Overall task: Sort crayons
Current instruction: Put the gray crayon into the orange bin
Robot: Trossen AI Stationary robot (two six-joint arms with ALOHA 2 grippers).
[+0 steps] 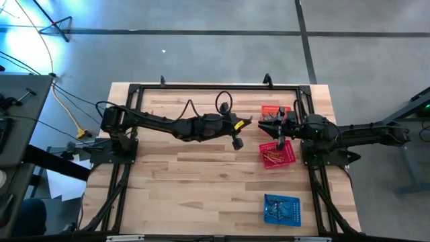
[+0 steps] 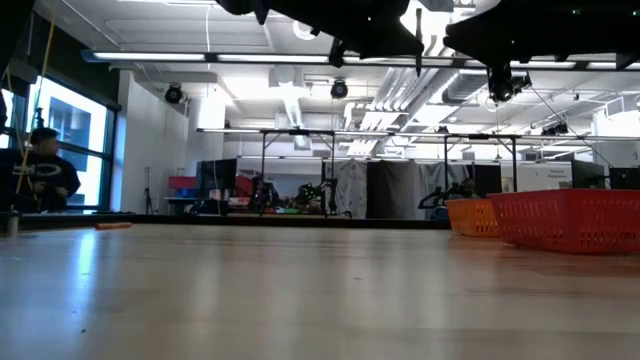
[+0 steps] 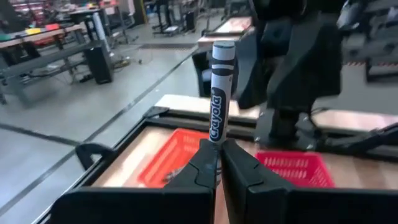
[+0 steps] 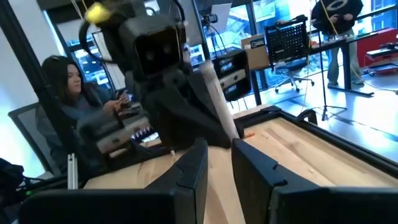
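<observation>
Above the middle of the wooden worktop (image 1: 201, 181), both arms reach inward and nearly meet. The left pincer (image 3: 219, 152) is pressed together on a grey crayon (image 3: 219, 93) that stands upright from its fingertips; only the left wrist view shows this stick, with its printed label, plainly. The right pincer (image 4: 217, 155) is empty and partly open; the left pincer's crayon shows as a pale blur in the right wrist view, where the other arm looms just behind it and a seated person shows beyond the worktop. From overhead, three baskets can be counted: an orange basket (image 1: 273, 111) near the far edge, a red basket (image 1: 277, 155) just beside it toward the near side, and a blue basket (image 1: 282, 208) well apart near the front edge. Thin crayons lie inside the red basket and the orange one, too small and tangled to count. The low view shows only two of the baskets, the orange and the red, standing at the right, and the arms as dark shapes overhead, well clear of the surface. It also shows one small orange stick (image 2: 113, 226) lying alone far off on the left. The whole left half and the front middle of the worktop lie bare, bounded by a black frame (image 1: 134, 91) along the edges.
</observation>
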